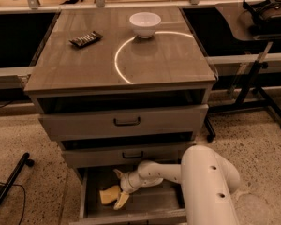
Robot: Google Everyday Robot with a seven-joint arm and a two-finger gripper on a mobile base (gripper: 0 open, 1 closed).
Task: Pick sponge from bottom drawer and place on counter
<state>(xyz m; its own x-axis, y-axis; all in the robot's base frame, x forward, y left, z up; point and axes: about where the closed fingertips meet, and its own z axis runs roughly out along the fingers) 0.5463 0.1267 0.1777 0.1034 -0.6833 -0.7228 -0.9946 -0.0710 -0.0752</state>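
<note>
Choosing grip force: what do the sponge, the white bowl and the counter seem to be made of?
The sponge: likely soft foam, matte pale yellow, wavy edge. The white bowl: probably glazed ceramic or plastic, smooth. The counter: glossy laminate-like top, mirroring a curved light. The gripper sits open beside the sponge in the bottom drawer.

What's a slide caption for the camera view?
Gripper in the open bottom drawer beside the sponge; counter holds a bowl.
</note>
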